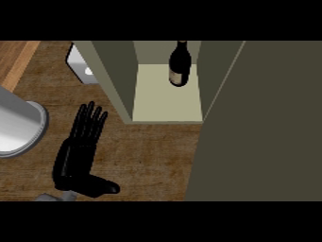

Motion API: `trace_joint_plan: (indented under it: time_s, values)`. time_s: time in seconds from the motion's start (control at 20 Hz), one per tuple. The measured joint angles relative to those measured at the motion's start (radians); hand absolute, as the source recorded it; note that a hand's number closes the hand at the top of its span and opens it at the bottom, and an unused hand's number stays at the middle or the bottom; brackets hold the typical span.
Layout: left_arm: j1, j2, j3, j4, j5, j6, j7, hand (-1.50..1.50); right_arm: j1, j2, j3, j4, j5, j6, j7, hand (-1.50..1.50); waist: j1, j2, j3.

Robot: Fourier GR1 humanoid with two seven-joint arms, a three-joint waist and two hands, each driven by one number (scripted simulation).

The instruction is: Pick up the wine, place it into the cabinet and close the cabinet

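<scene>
The wine (179, 64) is a dark bottle with a pale label low on its body, standing upright inside the cabinet (119, 71) on its pale floor, toward the back right (neck up). The cabinet's dark door (275, 123) hangs open at right.

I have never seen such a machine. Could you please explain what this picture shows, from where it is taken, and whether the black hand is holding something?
The picture looks steeply down from a humanoid robot's head onto a wooden counter. The black shape is its left robot hand, with straight fingers, holding nothing. The right robot hand does not show.

The open box is a cabinet. A dark wine bottle stands upright inside, toward the back. The wide dark panel at the right is probably the cabinet's door, open.

A round grey container is on the counter at the left, and a white object shows partly behind the cabinet; I cannot tell what it is.
</scene>
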Motion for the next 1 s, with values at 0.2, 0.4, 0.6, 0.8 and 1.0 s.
trace_joint_plan:
  time_s: [0.2,0.4,0.6,0.8,1.0]
  values:
    - [0.037,0.055,0.049,-0.030,0.015,-0.033,-0.009,-1.50,-0.014,-0.037,0.047,0.000,-0.004,0.077,-0.013,1.50,0.003,0.000,0.000]
    - [0.082,0.108,0.103,-0.032,0.035,-0.086,-0.028,-1.50,-0.015,-0.048,0.083,-0.002,-0.005,0.102,-0.003,1.50,0.000,0.001,-0.001]
    - [0.119,0.156,0.153,-0.065,0.067,-0.121,-0.016,-1.50,-0.048,-0.031,0.113,0.000,-0.002,0.100,0.034,1.50,0.004,0.001,-0.002]
    - [0.130,0.197,0.203,-0.062,0.098,-0.160,-0.003,-1.50,-0.080,-0.028,0.130,-0.002,0.002,0.100,0.072,1.50,0.004,0.001,-0.002]
    - [0.141,0.234,0.244,-0.063,0.128,-0.204,0.011,-1.50,-0.103,-0.024,0.152,0.000,0.006,0.107,0.096,1.50,0.005,0.000,-0.003]
